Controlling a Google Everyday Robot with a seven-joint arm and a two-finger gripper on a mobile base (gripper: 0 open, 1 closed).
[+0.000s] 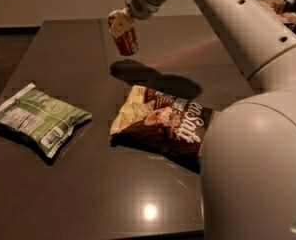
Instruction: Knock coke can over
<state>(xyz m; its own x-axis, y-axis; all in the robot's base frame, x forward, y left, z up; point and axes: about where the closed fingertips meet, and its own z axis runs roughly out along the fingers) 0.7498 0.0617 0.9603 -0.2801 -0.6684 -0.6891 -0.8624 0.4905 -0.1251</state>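
Note:
The coke can (127, 42) is a small red can at the far middle of the dark table (68, 49). It is tilted, with its top leaning left, and its shadow lies apart from it on the table below. My gripper (120, 24) comes down from the upper right and is shut around the can's upper part, with a tan finger pad (121, 21) lying against it. The can's top rim shows above the finger pad.
A brown chip bag (163, 124) lies flat in the middle of the table, just nearer than the can. A green chip bag (38, 118) lies at the left. My white arm (248, 29) fills the right side. Cluttered furniture (288, 9) stands at the back right.

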